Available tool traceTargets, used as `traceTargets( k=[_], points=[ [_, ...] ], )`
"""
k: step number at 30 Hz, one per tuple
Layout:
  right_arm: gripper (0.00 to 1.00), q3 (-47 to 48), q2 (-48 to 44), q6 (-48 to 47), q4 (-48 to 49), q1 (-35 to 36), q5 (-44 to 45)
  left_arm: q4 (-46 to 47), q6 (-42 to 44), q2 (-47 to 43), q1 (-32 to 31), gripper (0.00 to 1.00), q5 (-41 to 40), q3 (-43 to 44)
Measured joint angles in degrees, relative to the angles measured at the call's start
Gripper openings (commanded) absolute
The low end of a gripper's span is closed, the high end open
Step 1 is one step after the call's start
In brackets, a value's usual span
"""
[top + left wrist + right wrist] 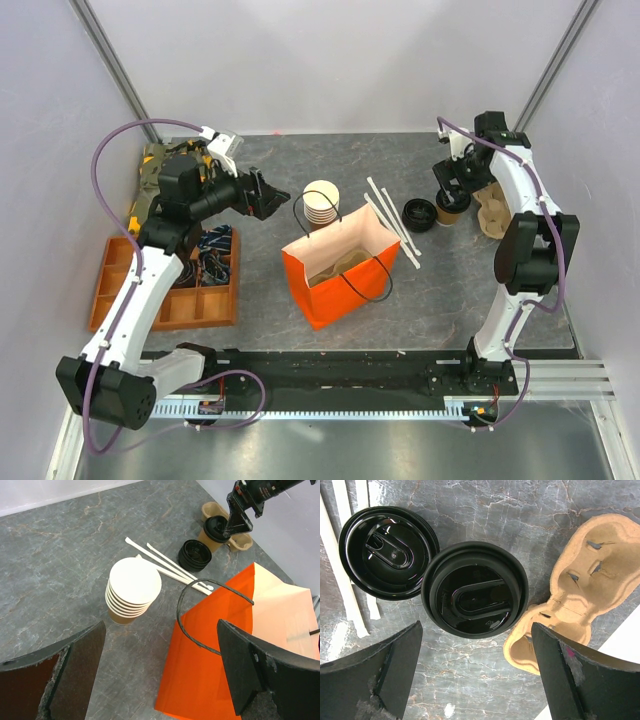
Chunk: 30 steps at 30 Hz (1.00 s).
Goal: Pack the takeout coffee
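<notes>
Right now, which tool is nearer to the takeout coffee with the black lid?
Right. The right tool hangs open just above the takeout coffee. The left tool is far off, open, near the stack of lidless cups.

Bright, even light from overhead. Shadows short and soft on grey counter [262, 305]. Back wall [350, 60] pale, nearly washed out. Dull sheen on black lid of takeout coffee [475, 590]. Wrist views sharp mid-frame; left claw [161, 624] fingers, near lens, slightly soft.

takeout coffee [475, 590] flanked: loose lid [387, 552] left; carrier [580, 580] right
</notes>
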Motion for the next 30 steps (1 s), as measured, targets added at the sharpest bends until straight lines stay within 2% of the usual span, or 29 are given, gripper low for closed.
traceTargets(
  k=[22,30],
  points=[
    [0.89,-3.9,0.8,2.9,6.4,-0.2,-1.2,0.0,0.0,1.7,0.0,0.99,1.0,0.9],
    [0.88,-5.1,0.0,3.2,7.6,-0.6,-1.6,0.1,0.0,2.3,0.0,0.99,2.1,1.2]
  ],
)
